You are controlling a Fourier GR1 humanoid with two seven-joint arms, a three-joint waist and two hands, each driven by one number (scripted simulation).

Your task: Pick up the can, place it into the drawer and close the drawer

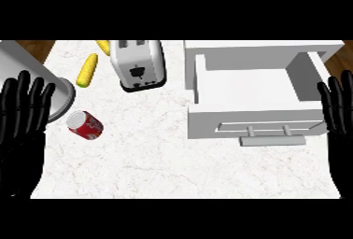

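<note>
A red and white can (85, 125) sits on the white counter (172, 168) at about 9 o'clock from the view's centre. Its pale top shows toward me. It seems to be standing, though I can't be sure it isn't leaning.

I judge it light, rigid and smooth-sided, so it is likely to slide or tip if nudged. I would wrap the fingers and thumb round the middle of its body, not pinch it at the rim.

Just at its 9 o'clock, not touching, is my left hand (24, 112). Its fingers are straight and spread, pointing to 12, and it holds nothing. A grey round vessel (60, 95) lies at the can's 11 o'clock, close by.

Further out, a corn cob (87, 70) lies at 12 o'clock and a toaster (140, 63) near 1.

The drawer (207, 122) stands pulled open at 2 to 3 o'clock, well apart from the can. Nothing shows inside it, and its handle (272, 140) faces 6.

My right hand (338, 109) rests at the 3 o'clock edge beside the drawer, fingers straight and up, holding nothing.
</note>
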